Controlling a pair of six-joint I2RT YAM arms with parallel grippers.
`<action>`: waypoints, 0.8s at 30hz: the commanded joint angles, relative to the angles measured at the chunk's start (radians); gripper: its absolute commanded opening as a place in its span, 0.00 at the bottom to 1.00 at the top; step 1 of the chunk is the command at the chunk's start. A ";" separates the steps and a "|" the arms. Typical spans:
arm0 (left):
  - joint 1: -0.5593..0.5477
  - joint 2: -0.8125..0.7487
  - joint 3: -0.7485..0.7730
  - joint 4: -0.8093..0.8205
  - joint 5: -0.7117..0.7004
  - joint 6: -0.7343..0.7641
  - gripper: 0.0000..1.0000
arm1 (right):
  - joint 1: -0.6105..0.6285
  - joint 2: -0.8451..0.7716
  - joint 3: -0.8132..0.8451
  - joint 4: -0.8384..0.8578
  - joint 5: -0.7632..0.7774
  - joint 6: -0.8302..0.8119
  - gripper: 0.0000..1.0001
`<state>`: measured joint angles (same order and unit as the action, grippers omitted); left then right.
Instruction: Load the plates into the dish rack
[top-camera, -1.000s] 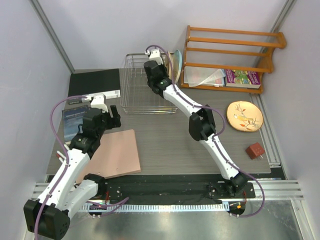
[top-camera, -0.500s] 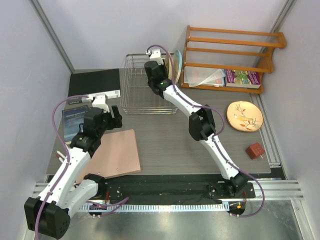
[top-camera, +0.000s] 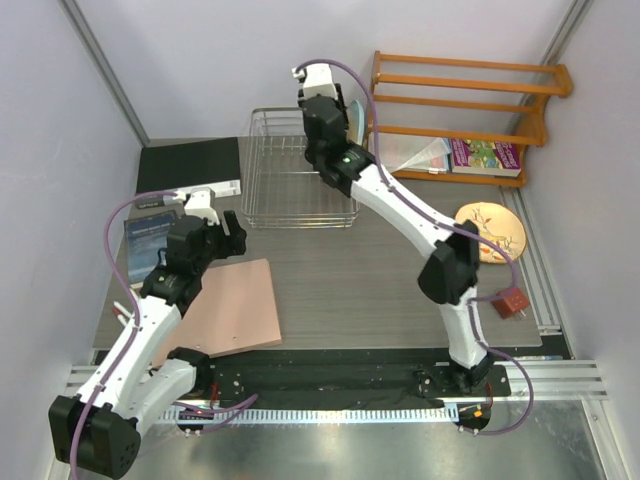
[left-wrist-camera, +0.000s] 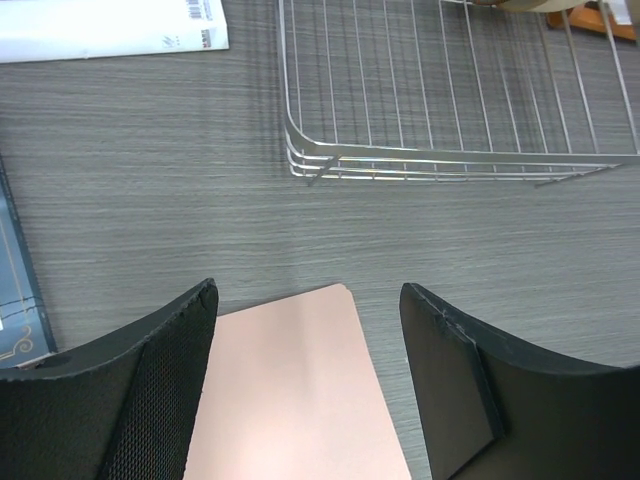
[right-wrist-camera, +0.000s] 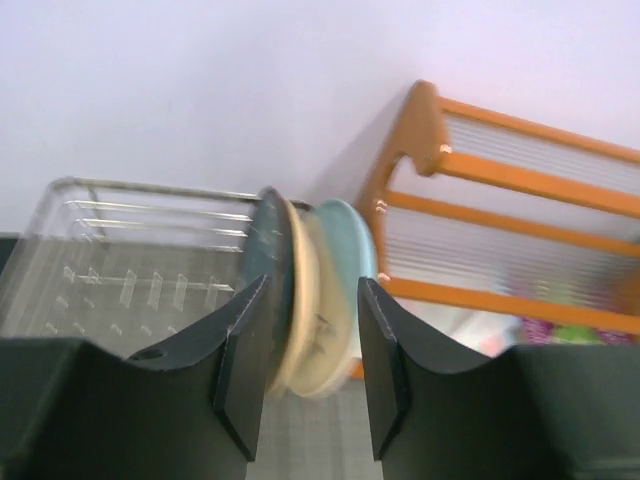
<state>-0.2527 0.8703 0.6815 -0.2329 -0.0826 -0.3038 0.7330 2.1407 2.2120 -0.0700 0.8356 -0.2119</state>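
Retraction of the right gripper (right-wrist-camera: 313, 290) is noted: within the last second it has been raised clear of the dish rack (top-camera: 300, 218), jaws parted and empty. Four plates (right-wrist-camera: 300, 310) are stood on edge at the rack's right end. One orange-yellow plate (top-camera: 497, 228) is left flat on the table (top-camera: 330, 280), well apart from the rack, and is judged the final load. The left gripper (left-wrist-camera: 308, 300) is held wide above a pink board (left-wrist-camera: 300, 400).
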 joint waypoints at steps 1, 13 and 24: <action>0.004 -0.021 -0.005 0.064 0.037 -0.021 0.73 | -0.032 -0.184 -0.438 0.157 0.013 -0.289 0.52; -0.016 0.091 0.043 0.064 0.300 -0.038 0.70 | -0.453 -0.626 -0.947 -0.379 -0.446 -0.195 0.78; -0.082 0.174 0.069 0.038 0.349 -0.049 0.66 | -0.835 -0.589 -1.149 -0.341 -0.612 -0.299 0.67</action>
<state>-0.3210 1.0279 0.7017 -0.2131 0.2127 -0.3344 -0.0113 1.5078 1.0702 -0.4240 0.3027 -0.4801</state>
